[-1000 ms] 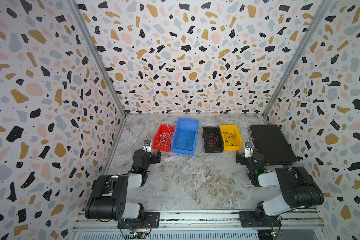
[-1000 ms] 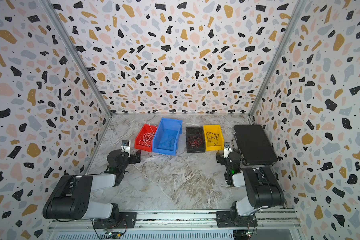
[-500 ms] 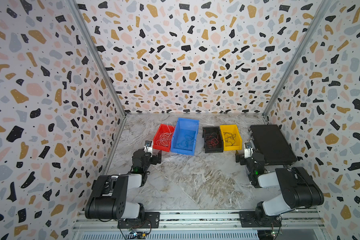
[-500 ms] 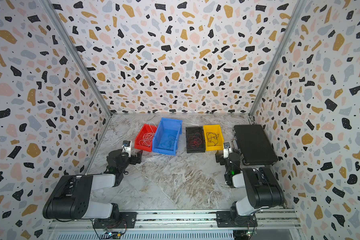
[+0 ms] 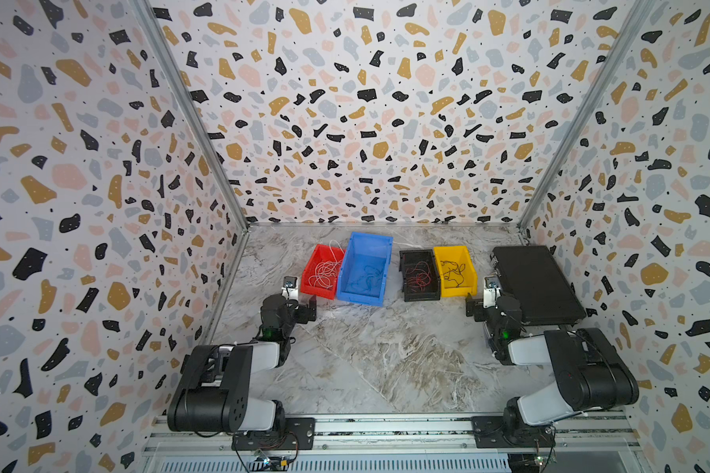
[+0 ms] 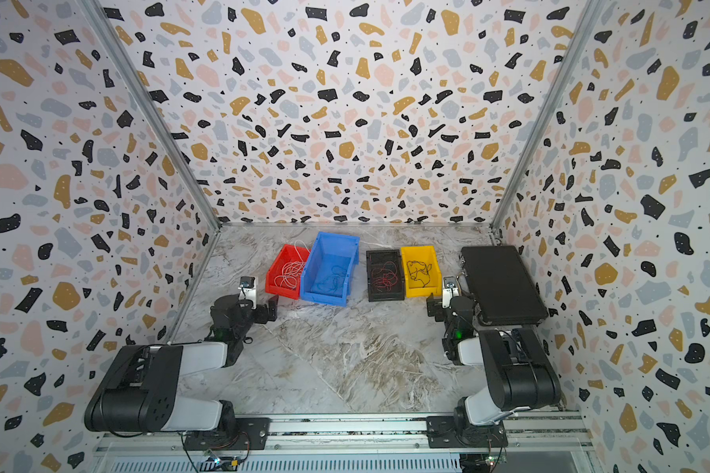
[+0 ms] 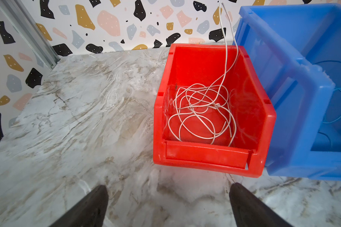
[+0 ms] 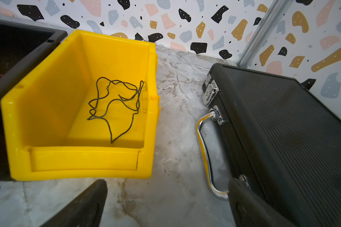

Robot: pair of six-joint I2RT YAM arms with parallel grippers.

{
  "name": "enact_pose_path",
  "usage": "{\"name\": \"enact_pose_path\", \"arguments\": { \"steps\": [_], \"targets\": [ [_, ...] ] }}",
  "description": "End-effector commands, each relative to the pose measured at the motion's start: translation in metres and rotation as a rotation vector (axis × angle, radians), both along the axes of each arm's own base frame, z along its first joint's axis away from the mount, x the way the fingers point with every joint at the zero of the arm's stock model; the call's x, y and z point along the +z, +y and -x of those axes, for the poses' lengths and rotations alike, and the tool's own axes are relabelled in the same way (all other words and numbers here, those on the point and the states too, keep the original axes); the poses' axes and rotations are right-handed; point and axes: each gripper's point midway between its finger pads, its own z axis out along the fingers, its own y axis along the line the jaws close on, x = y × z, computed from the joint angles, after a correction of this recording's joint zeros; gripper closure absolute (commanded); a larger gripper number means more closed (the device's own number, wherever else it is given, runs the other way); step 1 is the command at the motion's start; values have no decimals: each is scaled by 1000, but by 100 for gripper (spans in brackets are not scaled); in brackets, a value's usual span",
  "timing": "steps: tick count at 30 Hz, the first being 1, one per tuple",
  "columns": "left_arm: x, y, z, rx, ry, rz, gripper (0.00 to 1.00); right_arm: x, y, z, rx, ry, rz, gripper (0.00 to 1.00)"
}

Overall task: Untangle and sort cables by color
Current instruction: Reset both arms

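In both top views the two arms are folded low at the lower left and lower right of the frame, on a grey-white marble-patterned surface [image 5: 386,360]. The left tool [image 5: 309,308] sits just above the surface with its jaws spread wide and nothing between them; in the left wrist view its fingers [image 7: 95,204] flank bare surface. The right tool [image 5: 473,307] is likewise spread wide and holds nothing. In the right wrist view one finger overlaps the near end of the curved chrome handle [image 8: 203,141] of a flat black ribbed case [image 8: 283,127]; contact cannot be determined. Beyond the tools, four open plastic bins stand in a row across the centre of the frame. From left to right:

- The red plastic bin [image 7: 205,157] contains looped white cables [image 7: 215,106], with one strand rising over its far rim.
- The larger blue plastic bin [image 5: 359,299], touching the red one, contains blue cables [image 5: 365,280].
- The black plastic bin [image 5: 421,295] contains red cables [image 5: 421,274].
- The yellow plastic bin [image 8: 83,159], directly beside the black one, contains one black cable [image 8: 135,112].

The case lies at the right. A terrazzo-patterned wall [image 5: 365,123] fills the upper frame.
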Motion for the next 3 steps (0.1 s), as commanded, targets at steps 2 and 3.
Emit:
{"name": "enact_pose_path", "arguments": {
  "steps": [2,3],
  "targets": [
    [11,2,-7,13,-35,5,0,6,-3,-5,-21,-14,-6,0],
    [11,1,-7,10,-35,6,1,6,-4,-5,-21,-14,-6,0]
  ]
}}
